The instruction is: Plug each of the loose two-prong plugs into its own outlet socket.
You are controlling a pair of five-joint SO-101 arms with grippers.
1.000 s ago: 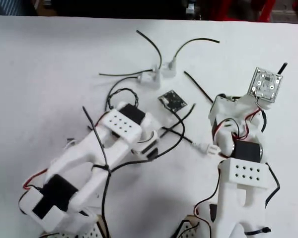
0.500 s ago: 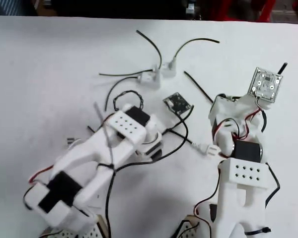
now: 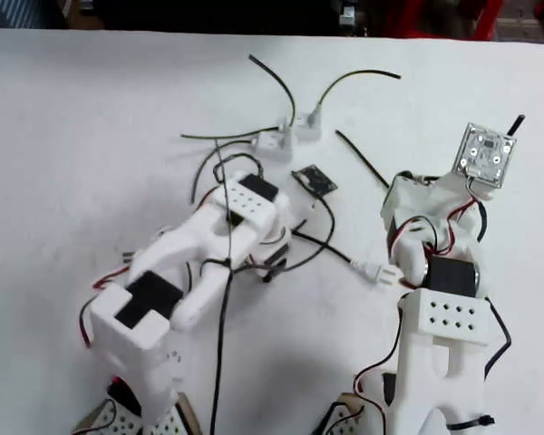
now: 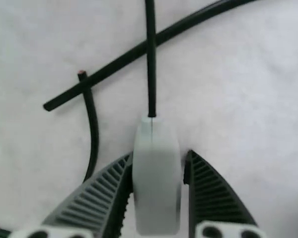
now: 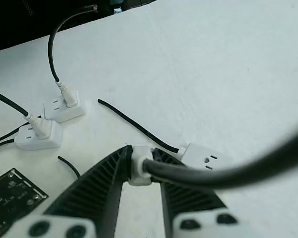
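Observation:
My left gripper (image 4: 156, 163) is shut on a white outlet socket (image 4: 156, 183), whose black cord (image 4: 150, 59) runs away across the white table. In the high view this gripper (image 3: 274, 263) sits low at the table's middle. My right gripper (image 5: 139, 156) is shut on a white plug (image 5: 139, 166) with a thick black cord, right beside a free white outlet socket (image 5: 204, 158). Two more outlet sockets (image 3: 274, 143) (image 3: 306, 127) lie at the back, each with a plug in it. A loose white plug (image 3: 383, 271) lies between the arms.
The small dark circuit board (image 3: 314, 181) just behind the left arm (image 3: 199, 245) is its own wrist camera. Several black cords (image 3: 276, 77) curl over the middle and back of the table. The right arm (image 3: 440, 317) stands at the front right.
The left arm has swung and stretched toward the back of the table, its wrist now nearer the two plugged outlets, dragging its cord along. The right arm has kept still.

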